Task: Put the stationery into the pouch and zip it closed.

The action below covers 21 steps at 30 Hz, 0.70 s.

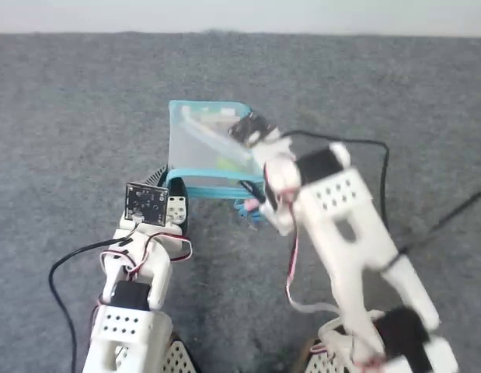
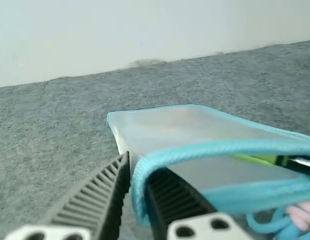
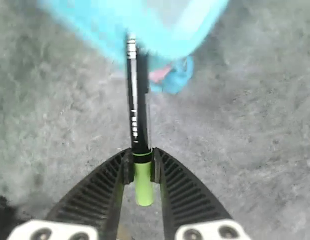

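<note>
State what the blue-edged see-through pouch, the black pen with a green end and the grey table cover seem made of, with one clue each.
Blue-edged see-through pouch: likely frosted soft plastic, contents showing through; woven-looking fabric trim.
Black pen with a green end: probably hard plastic, shiny barrel.
Grey table cover: seemingly felt or carpet, matt, fuzzy.

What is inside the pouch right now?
The pen, held by the right tool, has its tip at the pouch mouth. Pale and green shapes show through the clear wall; what they are cannot be told.
</note>
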Motion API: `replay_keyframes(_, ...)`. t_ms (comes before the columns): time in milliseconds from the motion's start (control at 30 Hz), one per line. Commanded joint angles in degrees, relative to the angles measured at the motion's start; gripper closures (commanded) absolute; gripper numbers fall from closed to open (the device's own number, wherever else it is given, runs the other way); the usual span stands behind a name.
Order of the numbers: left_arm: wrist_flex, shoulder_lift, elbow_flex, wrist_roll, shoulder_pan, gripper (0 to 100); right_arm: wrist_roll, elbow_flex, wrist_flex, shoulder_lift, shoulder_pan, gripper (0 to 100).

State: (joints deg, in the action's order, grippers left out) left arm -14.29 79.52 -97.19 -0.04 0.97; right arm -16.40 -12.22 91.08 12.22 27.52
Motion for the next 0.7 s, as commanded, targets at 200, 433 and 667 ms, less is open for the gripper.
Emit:
replay_keyframes(200,-2.4,-0.2,0.2,-2.8,10.7,99,4.7,29.3,11.6,-18.7,-1.8,98.9)
replay_keyframes(433,-3.6,-0.6,0.2,-4.1,15.6,99,7.6,33.1,11.6,-19.2,-1.7,98.7)
replay_keyframes(667,-3.6,-0.5,0.2,-4.1,15.3,99,7.7,33.0,11.6,-19.1,-1.7,80.0)
